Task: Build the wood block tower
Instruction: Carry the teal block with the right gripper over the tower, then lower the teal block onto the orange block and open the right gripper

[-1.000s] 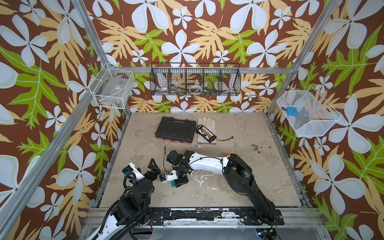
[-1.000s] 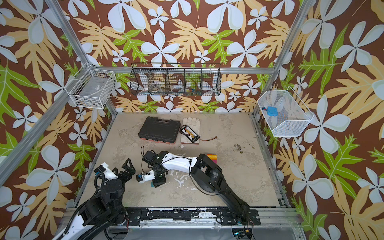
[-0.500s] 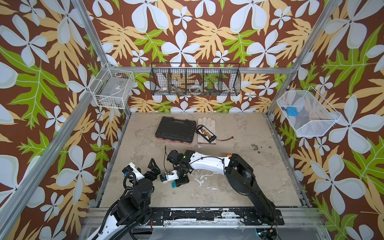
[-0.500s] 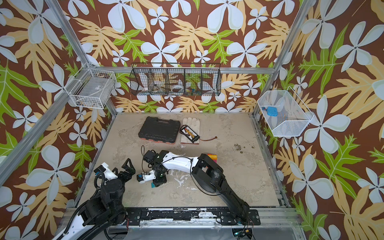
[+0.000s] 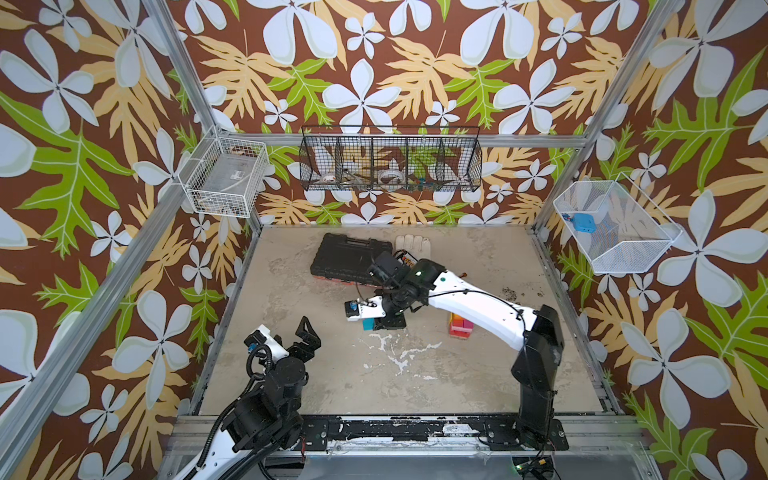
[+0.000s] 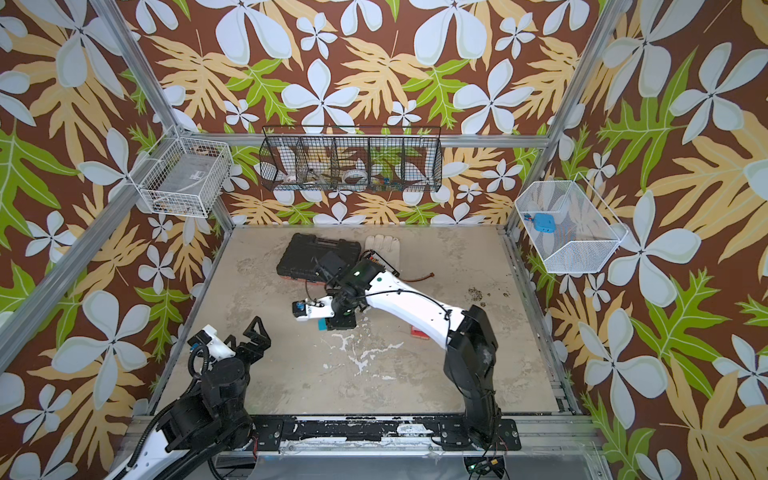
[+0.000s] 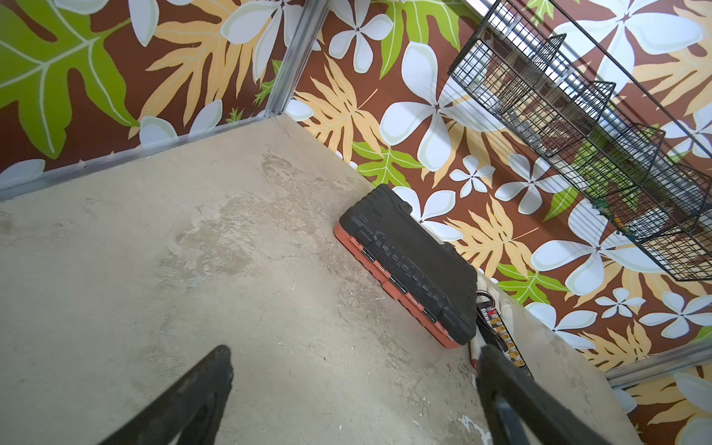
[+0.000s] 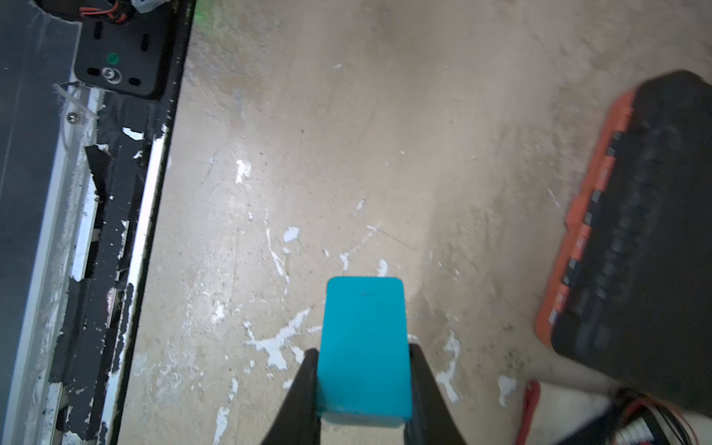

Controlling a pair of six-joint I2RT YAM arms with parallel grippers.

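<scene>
Right gripper [image 5: 372, 323]: jaws drawn in narrow on the teal block [image 5: 367, 323] and holding it by two opposite faces. In both top views it is over mid-table, in front of the black case [image 5: 352, 258]. It is left of the tower [image 5: 460, 324] and well apart from it.

Tower: stands on the table [image 5: 415, 374] beside the right forearm. In a top view it shows yellow, orange, red and magenta faces. In a top view the forearm covers it except for a red edge of the tower [image 6: 417, 331].

Right wrist view: this is the only view that shows the finger contact. The block [image 8: 364, 316] fills the gap between the black fingers [image 8: 304, 385], with a flat teal face toward the camera. White-scuffed table lies below, and the case [image 8: 635, 250] is blurred at one side. The block is clear of the table.

Left wrist view: left gripper [image 7: 350, 385] has its jaws spread wide, with only bare table between them and the case [image 7: 408, 266] ahead. The top views place this gripper [image 5: 305, 343] at the near-left corner, close to the front rail [image 5: 415, 428].

Compared with one second ago: the right gripper and block are farther from the front rail and nearer the tower. The forearm has swung, so more of the tower is exposed. The left arm is unchanged.
</scene>
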